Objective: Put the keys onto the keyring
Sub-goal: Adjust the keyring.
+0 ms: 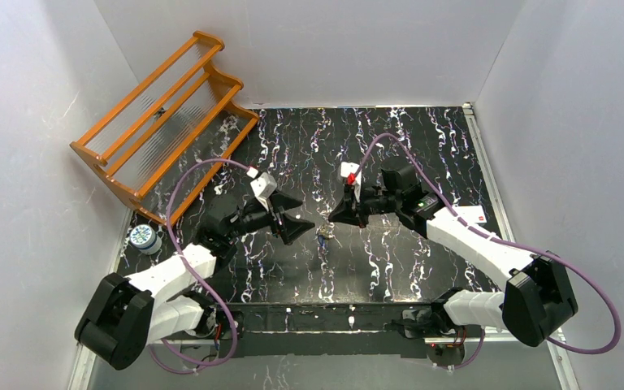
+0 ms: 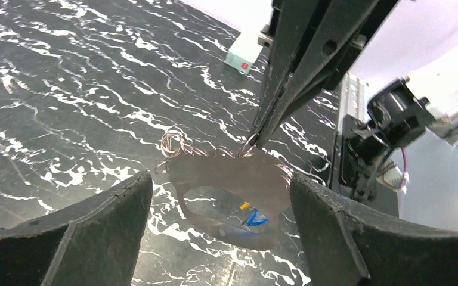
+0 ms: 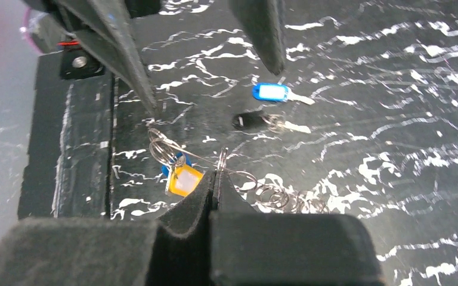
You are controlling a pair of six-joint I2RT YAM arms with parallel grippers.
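My right gripper (image 3: 217, 177) is shut on the keyring (image 3: 198, 158), here a thin metal wire loop held well above the black marbled table. A yellow-tagged key (image 3: 183, 180), with a blue one behind it, hangs on the wire. A loose blue-tagged key (image 3: 271, 92) and a black-headed key (image 3: 249, 121) lie on the table beyond. My left gripper (image 2: 220, 182) is open and empty, its jaws on either side of the hanging keys (image 2: 253, 215), facing the right gripper's fingertips (image 2: 255, 140). In the top view both grippers (image 1: 302, 226) (image 1: 335, 218) meet at table centre.
Several small metal rings (image 3: 283, 199) hang from the held keyring. An orange wooden rack (image 1: 162, 122) leans at the back left. A small round tin (image 1: 142, 237) sits at the left edge. A white card with a red mark (image 1: 471, 214) lies at the right.
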